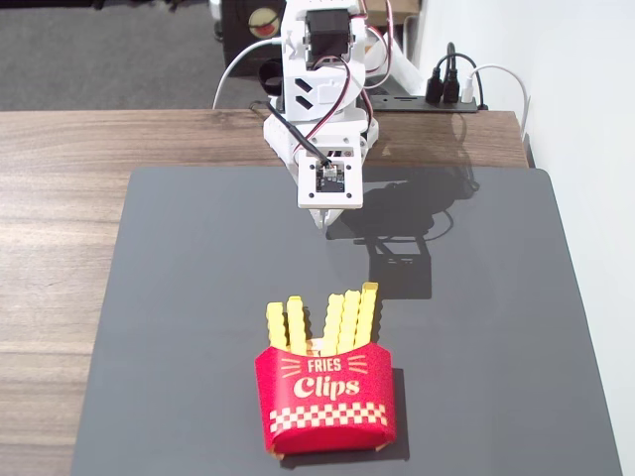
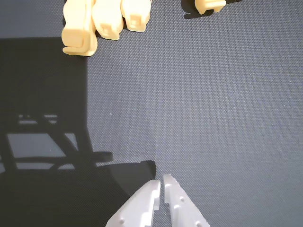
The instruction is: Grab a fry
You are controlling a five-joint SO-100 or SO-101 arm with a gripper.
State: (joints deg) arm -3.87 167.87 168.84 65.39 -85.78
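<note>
Several bright yellow crinkle-cut fries [image 1: 337,319] lie flat in the red "Fries Clips" carton [image 1: 325,399] near the front of the grey mat. Their tips show at the top of the wrist view [image 2: 109,21], with one more tip further right [image 2: 209,4]. My white gripper [image 1: 326,222] hangs over the far part of the mat, well behind the carton, pointing down. In the wrist view its two fingertips [image 2: 162,182] nearly touch, with nothing between them. The gripper is shut and empty.
The dark grey mat [image 1: 179,327] lies on a wooden table [image 1: 60,238]. The arm's base and cables stand at the table's far edge [image 1: 327,89]. A power strip with plugs [image 1: 446,94] sits at the back right beside a white wall.
</note>
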